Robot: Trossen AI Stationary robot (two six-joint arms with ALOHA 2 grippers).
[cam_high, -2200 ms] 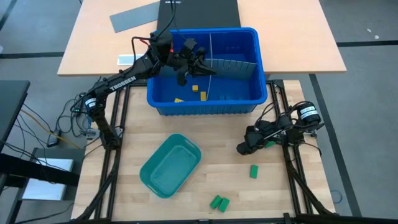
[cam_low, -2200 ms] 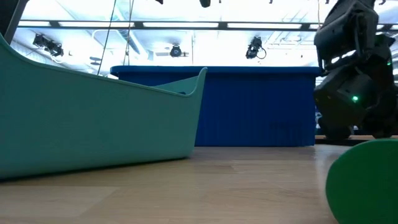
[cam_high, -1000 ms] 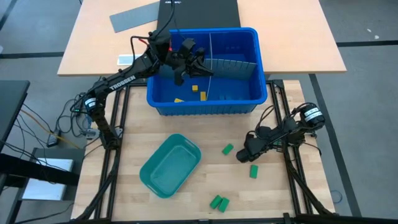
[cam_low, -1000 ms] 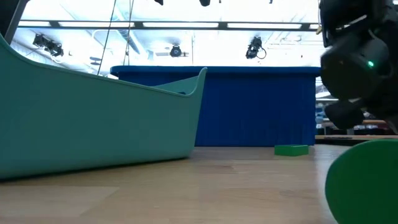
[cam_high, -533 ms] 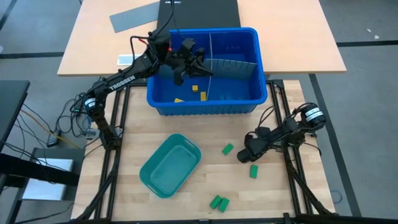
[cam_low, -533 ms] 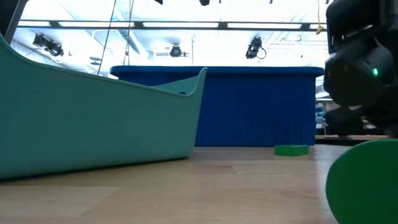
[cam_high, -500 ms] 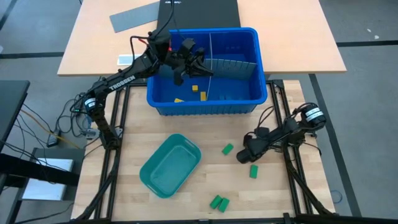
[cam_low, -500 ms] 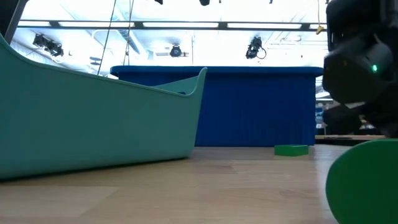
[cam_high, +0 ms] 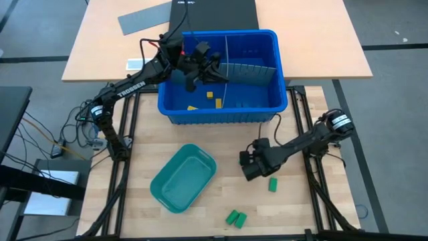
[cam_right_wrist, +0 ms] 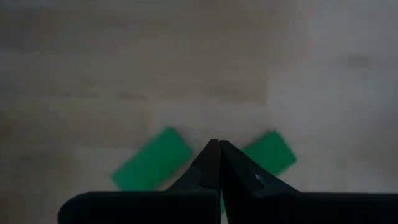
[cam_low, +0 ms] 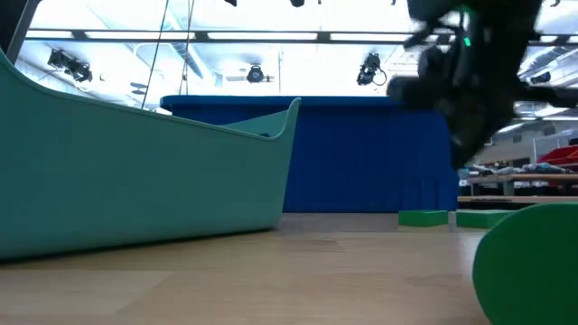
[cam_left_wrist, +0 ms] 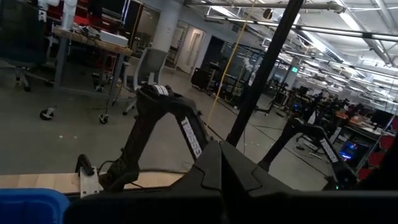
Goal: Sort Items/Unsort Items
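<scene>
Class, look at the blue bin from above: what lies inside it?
Inside the blue bin, grey dividers and a few yellow blocks show on the floor. The left gripper hangs over one corner, jaws shut, hiding whatever is beneath it.

The worktop (cam_high: 200, 137) is pale wood with a light plank grain, framed by black rails. On it, near the left, lies a teal-green tray (cam_high: 182, 178), plain and unpatterned. Far of that stands a deep blue bin (cam_high: 221, 110) with grey dividers (cam_high: 251, 67) inside; on its floor lie small yellow blocks (cam_high: 210, 94). Bright green blocks (cam_high: 235, 217) lie on the near wood, another green block (cam_high: 273, 183) to the right. Both arms are black, the left arm (cam_high: 134, 86) lettered in white. The left tool (cam_high: 200, 67) and the right tool (cam_high: 250, 165) are black. A grey sheet (cam_high: 144, 18) lies on the tan far table (cam_high: 321, 40).
</scene>
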